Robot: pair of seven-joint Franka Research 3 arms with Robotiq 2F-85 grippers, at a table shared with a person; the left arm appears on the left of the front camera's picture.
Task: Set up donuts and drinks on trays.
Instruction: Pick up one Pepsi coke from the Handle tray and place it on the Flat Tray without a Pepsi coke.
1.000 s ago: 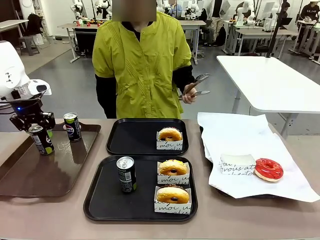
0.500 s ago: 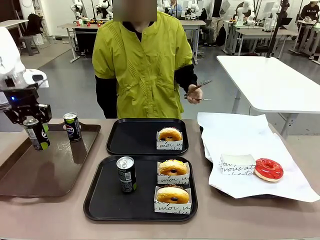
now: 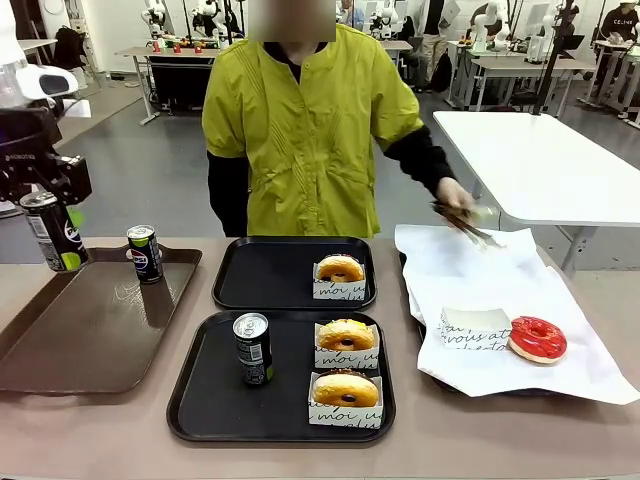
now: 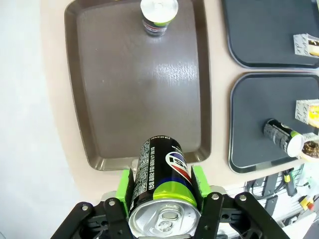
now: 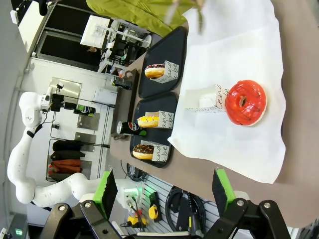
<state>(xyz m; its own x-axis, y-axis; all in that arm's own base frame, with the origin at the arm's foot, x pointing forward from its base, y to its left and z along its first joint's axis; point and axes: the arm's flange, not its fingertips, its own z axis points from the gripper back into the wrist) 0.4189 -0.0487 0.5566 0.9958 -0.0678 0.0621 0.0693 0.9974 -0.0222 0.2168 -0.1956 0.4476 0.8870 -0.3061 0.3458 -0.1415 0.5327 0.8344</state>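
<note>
My left gripper (image 3: 45, 212) is shut on a dark green-marked can (image 3: 55, 233), held in the air above the left edge of the brown tray (image 3: 90, 330). In the left wrist view the can (image 4: 167, 174) sits between the green pads (image 4: 124, 183). The near black tray (image 3: 205, 400) holds a can (image 3: 252, 348) and two golden donuts (image 3: 345, 335) (image 3: 345, 390) in sleeves. One golden donut (image 3: 340, 268) sits on the far black tray (image 3: 265, 275). My right gripper (image 5: 164, 191) is open above the table's right side.
A blue-marked can (image 3: 145, 253) stands at the brown tray's far corner. A red donut (image 3: 537, 338) lies beside an empty sleeve (image 3: 475, 327) on the white paper (image 3: 470, 265). The person's hand (image 3: 452, 195) holds tongs over that paper.
My left gripper has lifted the can up and to the left, off the brown tray. The person's hand with the tongs has swung right and down toward the white paper.
</note>
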